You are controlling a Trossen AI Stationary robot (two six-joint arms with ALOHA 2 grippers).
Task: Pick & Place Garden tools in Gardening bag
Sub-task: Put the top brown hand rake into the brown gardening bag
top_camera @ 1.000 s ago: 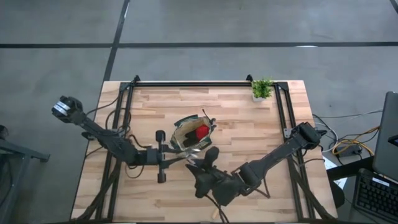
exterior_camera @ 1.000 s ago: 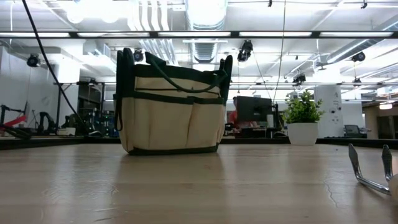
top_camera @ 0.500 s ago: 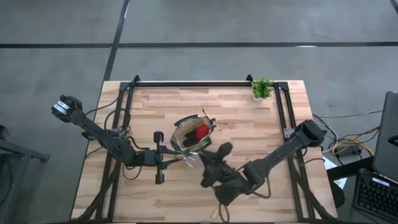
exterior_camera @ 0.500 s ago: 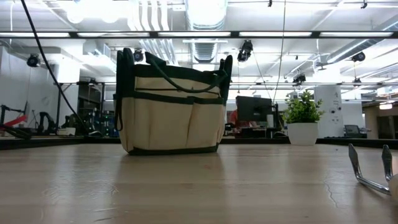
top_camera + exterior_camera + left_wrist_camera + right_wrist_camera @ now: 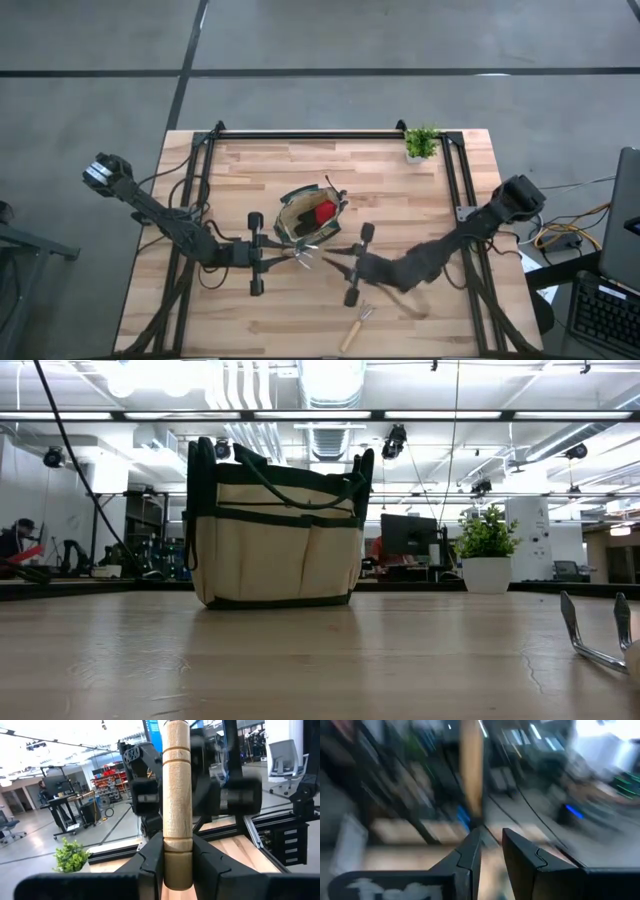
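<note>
Desk (image 5: 400, 200) carries the gardening bag (image 5: 308, 222) near its middle: soft canvas, upright, mouth open, a red item already inside; likely to sag or tip if nudged at the rim. Left end effector (image 5: 177, 865) sits just beside the bag, closed on a wooden handle (image 5: 177, 780) — rigid, light, smooth, gripped here near the butt end. Right end effector (image 5: 487, 851) is near the bag's other side, fingers slightly parted, holding nothing that I can make out. A small wooden-handled fork (image 5: 355, 327) lies near the front edge: thin, light; take it mid-handle.
</note>
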